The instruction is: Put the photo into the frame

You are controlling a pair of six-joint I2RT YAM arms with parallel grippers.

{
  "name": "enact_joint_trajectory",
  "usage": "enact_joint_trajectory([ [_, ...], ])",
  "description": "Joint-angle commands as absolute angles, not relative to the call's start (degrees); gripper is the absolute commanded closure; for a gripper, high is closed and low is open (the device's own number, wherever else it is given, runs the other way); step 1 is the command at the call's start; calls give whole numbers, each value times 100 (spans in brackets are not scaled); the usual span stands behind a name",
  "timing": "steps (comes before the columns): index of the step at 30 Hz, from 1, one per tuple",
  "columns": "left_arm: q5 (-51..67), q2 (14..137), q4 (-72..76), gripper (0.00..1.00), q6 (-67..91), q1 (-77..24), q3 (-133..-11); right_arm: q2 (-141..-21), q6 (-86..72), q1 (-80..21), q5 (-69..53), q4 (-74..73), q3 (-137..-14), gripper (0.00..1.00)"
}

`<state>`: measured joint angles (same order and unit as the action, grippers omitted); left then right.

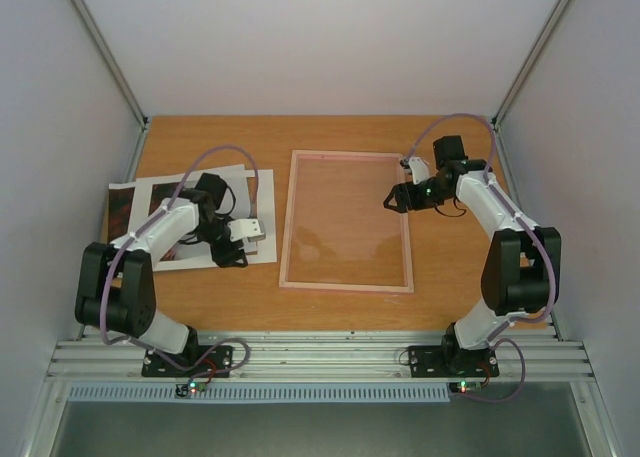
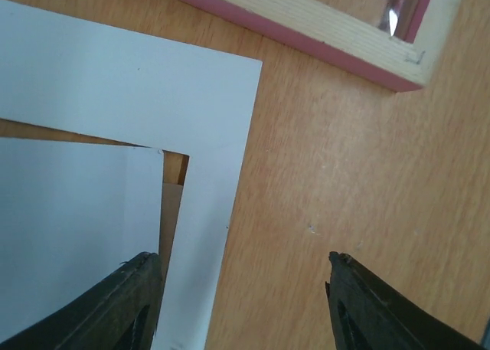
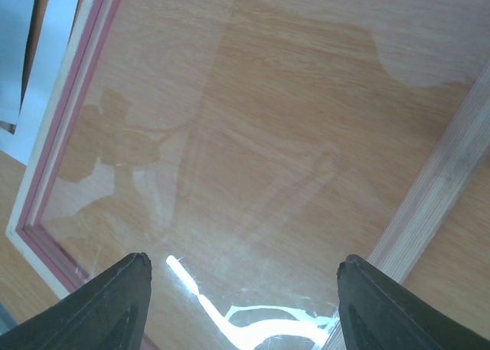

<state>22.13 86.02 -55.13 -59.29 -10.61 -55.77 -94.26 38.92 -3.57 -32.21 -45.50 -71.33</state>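
**Photo left of the left gripper, frame to its right: left arm is the near one**

Far left of the top view, the thin glossy rectangular photo [image 1: 122, 213] lies flat on the orange-brown wooden table [image 1: 200, 142], with dark red-orange trees showing at its left end. The left arm and a white card mat [image 1: 258, 192] with a cut-out window cover most of it, so its long axis can't be read outright. The pile as a whole runs left-to-right, slightly tilted.

Next right, the left gripper [image 1: 238, 247] hangs over the pile's lower right corner, black fingers apart and nothing between them. In the left wrist view one finger [image 2: 130, 308] is over the mat's inner edge and the other over bare table. A pale sheet fills the window at lower left (probably the photo's grey sky, not sure), with a sliver of brown board [image 2: 171, 201] beside it. So the photo lies leftward of these fingertips, near.

At centre is the large rectangular frame [image 1: 290, 217], with a narrow pink rim, pale wood and a clear pane, just beside the mat's right edge. Its long axis runs top-to-bottom, roughly crosswise to the pile, so a quarter turn looks needed.

On the right, the right gripper [image 1: 398, 199] is over the frame's upper right part, fingers spread and empty. Its wrist view shows mostly pane and rim. The frame lies between it and the photo.
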Motion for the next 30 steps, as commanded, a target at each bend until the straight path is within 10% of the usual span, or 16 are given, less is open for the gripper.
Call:
enact_joint_trajectory([
  [1,1984,8777,-4953,41,-6573,-1247,-5480,-9161,3716,-352,-3350,-4503,-7076,33],
  [30,230,7726,-928,73,-7282,-2546,-2695,-9105,3657,-351,-3210,-4333,-7005,34],
])
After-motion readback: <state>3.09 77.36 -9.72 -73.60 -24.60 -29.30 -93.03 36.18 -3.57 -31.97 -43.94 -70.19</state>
